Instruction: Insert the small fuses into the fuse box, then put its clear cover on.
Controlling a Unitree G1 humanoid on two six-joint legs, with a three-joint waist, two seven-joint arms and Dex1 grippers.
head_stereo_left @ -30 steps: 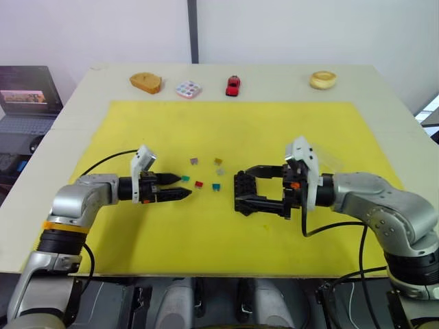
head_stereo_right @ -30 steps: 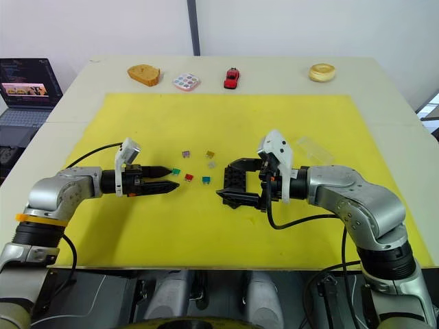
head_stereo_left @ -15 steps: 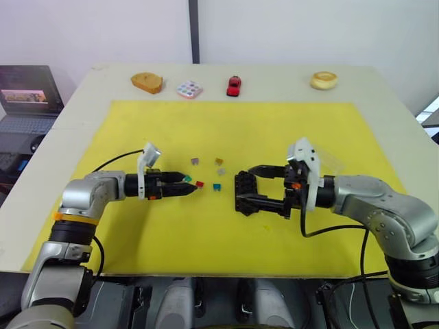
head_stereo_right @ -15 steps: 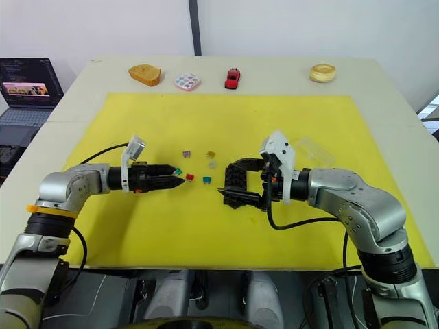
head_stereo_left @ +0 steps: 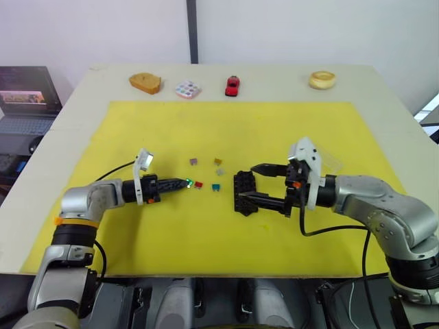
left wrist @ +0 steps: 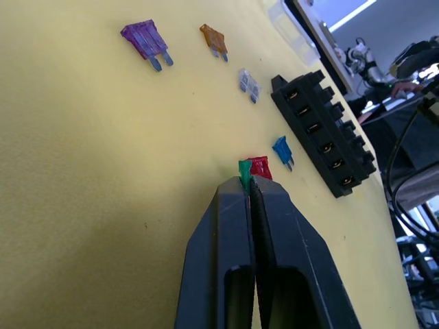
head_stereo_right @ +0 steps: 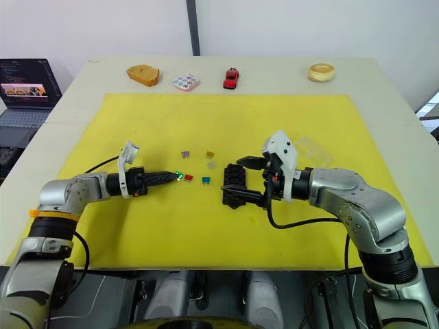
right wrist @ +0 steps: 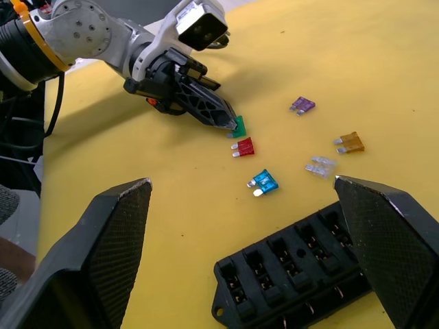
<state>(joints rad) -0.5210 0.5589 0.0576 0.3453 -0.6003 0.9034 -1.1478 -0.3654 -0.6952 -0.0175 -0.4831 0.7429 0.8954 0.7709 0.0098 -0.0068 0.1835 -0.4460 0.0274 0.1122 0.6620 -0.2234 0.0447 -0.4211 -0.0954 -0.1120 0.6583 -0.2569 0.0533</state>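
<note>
While the left hand (left wrist: 248, 195) is clenched on the green fuse (left wrist: 243, 173), pinching it at the very fingertips so most of it sticks out, the fuse box (head_stereo_right: 234, 184) lies straight ahead of those fingertips, across the loose fuses. The right hand (head_stereo_left: 252, 184) is far nearer the box: its fingers are spread, one on each side of the box's near end, not visibly pressing it. The box's long axis runs roughly crosswise to the line of the left fingers, with its two rows of slots facing up and, as far as I can tell, all unfilled.

Between the left hand and the box, the red fuse (left wrist: 260, 166) lies just past the fingertips, almost touching the green one, and the blue fuse (left wrist: 282, 149) sits beyond it, near the box. Off to one side lie the grey fuse (left wrist: 248, 82), the tan fuse (left wrist: 214, 39) and the purple fuse (left wrist: 145, 40), well spaced. The clear cover (head_stereo_right: 313, 149) rests behind the right hand, away from the box.

Everything lies on a flat yellow mat (head_stereo_left: 206, 233) over a pale surface (head_stereo_left: 274, 79). Room around the box looks ample; only the red and blue fuses crowd the left hand's path.
</note>
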